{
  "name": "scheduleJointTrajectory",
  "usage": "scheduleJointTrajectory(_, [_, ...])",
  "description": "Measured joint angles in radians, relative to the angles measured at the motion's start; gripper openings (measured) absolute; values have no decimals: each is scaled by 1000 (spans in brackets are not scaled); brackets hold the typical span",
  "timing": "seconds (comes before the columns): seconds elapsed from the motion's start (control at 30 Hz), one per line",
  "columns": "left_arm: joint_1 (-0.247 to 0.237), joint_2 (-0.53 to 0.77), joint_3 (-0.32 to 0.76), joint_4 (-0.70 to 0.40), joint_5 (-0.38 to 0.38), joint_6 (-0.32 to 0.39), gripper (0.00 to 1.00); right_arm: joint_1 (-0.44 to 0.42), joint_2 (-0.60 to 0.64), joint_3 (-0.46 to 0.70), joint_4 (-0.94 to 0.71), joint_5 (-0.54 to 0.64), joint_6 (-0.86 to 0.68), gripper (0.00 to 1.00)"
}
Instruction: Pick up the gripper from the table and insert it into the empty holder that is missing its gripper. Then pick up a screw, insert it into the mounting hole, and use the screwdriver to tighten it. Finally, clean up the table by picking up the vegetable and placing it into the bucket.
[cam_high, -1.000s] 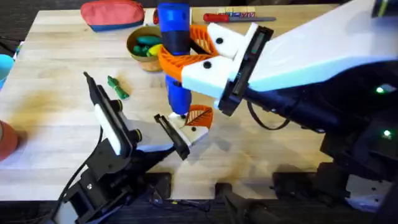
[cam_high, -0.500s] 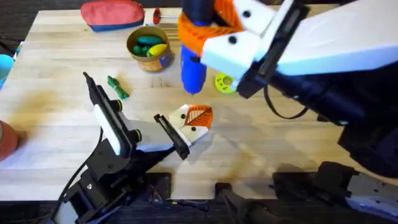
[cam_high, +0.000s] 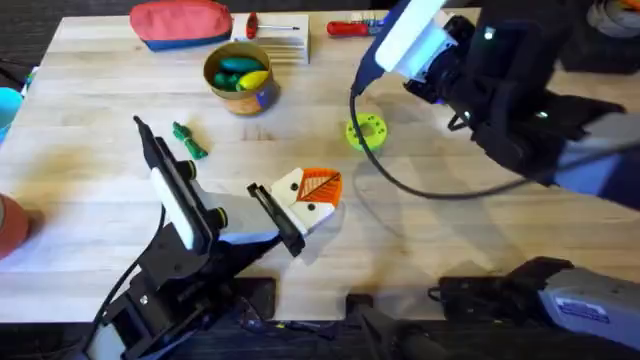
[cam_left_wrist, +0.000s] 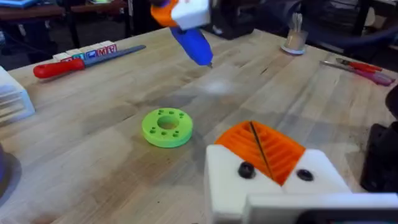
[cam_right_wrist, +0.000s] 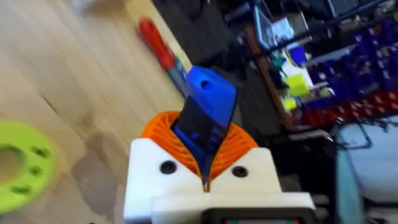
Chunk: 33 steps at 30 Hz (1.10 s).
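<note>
My right gripper (cam_right_wrist: 203, 142) is shut on the blue screwdriver (cam_right_wrist: 208, 102). The left wrist view shows that screwdriver (cam_left_wrist: 194, 42) hanging tip-down above the table, beyond the green disc (cam_left_wrist: 166, 127). My left gripper (cam_high: 312, 192) is held well above the table's middle. Its orange pads (cam_left_wrist: 277, 149) are pressed together with a thin dark line between them, and two dark screw heads sit in its white mounts. The vegetable (cam_high: 188, 140) lies left of it. The bucket (cam_high: 240, 78) stands at the back with toys inside. The loose gripper piece and the empty holder are out of view.
A red pouch (cam_high: 180, 22) lies at the back left. A slim red-handled screwdriver (cam_high: 350, 27) and a white block (cam_high: 275, 46) lie along the back edge. The green disc (cam_high: 365, 132) sits right of centre. The right arm (cam_high: 500, 90) looms over the right side.
The right arm took the blue screwdriver away from my left gripper and swung it back and to the right, uncovering the green disc. The left arm stayed still.
</note>
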Motion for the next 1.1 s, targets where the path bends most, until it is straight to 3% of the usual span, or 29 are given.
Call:
scheduleJointTrajectory(0.13, [0,0,0,0,0,0,7,-77,129,0,64,28,-181,7])
scheduleJointTrajectory(0.33, [0,0,0,0,-1,0,7,-102,282,0,83,34,-415,7])
scheduleJointTrajectory(0.5, [0,0,0,0,-1,0,7,-101,389,0,82,26,-514,7])
scheduleJointTrajectory(0.7, [0,0,0,0,-1,0,7,-102,405,0,76,4,-549,10])
scheduleJointTrajectory(0.77, [0,0,0,0,-1,0,7,-102,405,0,59,-8,-548,188])
scheduleJointTrajectory(0.87, [0,0,0,0,-1,0,7,-102,404,0,53,-16,-534,591])
scheduleJointTrajectory(0.93, [0,0,0,0,-1,0,7,-102,404,0,58,-18,-505,639])
scheduleJointTrajectory(1.0, [0,0,0,0,-1,0,7,-102,403,1,64,-18,-475,801])
scheduleJointTrajectory(1.03, [0,0,0,0,-1,0,7,-102,400,2,73,-17,-459,930])
scheduleJointTrajectory(1.1, [0,0,0,0,-1,0,7,-102,392,7,74,-18,-432,990])
